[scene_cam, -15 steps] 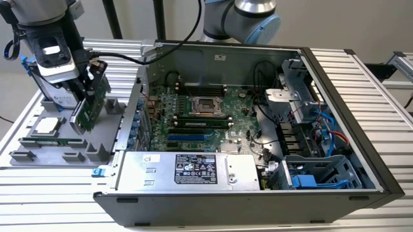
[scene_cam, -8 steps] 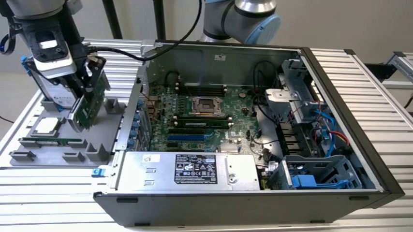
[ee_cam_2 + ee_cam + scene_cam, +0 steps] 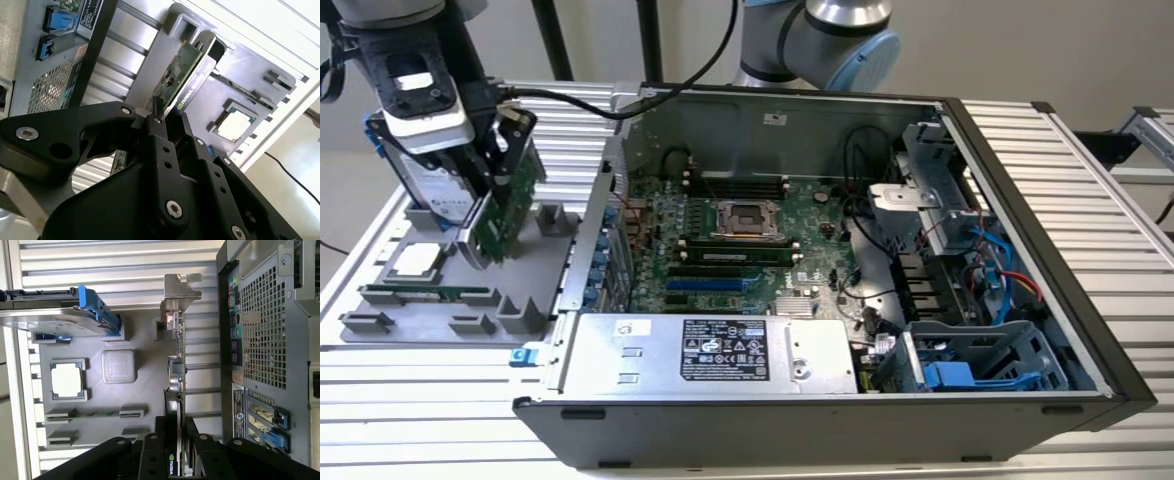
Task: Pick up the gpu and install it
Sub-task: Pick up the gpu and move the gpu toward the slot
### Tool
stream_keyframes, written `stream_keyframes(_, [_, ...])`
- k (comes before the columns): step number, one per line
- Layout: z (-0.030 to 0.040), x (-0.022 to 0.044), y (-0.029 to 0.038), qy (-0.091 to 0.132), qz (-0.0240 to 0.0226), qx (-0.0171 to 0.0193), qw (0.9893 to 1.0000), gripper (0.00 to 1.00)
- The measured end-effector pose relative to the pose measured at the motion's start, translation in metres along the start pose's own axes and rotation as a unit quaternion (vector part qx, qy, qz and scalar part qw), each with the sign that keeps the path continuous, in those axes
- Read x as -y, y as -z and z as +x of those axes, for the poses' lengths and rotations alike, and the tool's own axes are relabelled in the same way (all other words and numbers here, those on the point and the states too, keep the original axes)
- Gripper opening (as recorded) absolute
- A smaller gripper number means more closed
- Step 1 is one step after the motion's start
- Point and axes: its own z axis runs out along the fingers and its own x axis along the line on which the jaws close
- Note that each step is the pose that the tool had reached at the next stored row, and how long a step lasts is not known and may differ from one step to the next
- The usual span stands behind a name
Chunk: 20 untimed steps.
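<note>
Gripper (image 3: 167, 120) clamped on the gpu (image 3: 184, 70), which stands on edge over the grey tray (image 3: 414, 330) — cannot tell if its lower edge is clear of the holder. Judgement: lift straight, card upright, minding the hard drive (image 3: 434, 195) just beside it. Open case (image 3: 854, 410) beyond — blue slot (image 3: 704, 284) looks free.
</note>
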Motion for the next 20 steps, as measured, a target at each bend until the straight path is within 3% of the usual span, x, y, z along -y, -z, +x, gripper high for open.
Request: stream_keyframes(20, [-0.0004,-0.0001,0.0156,0.000,0.0000,0.0000,1.0000,0.00])
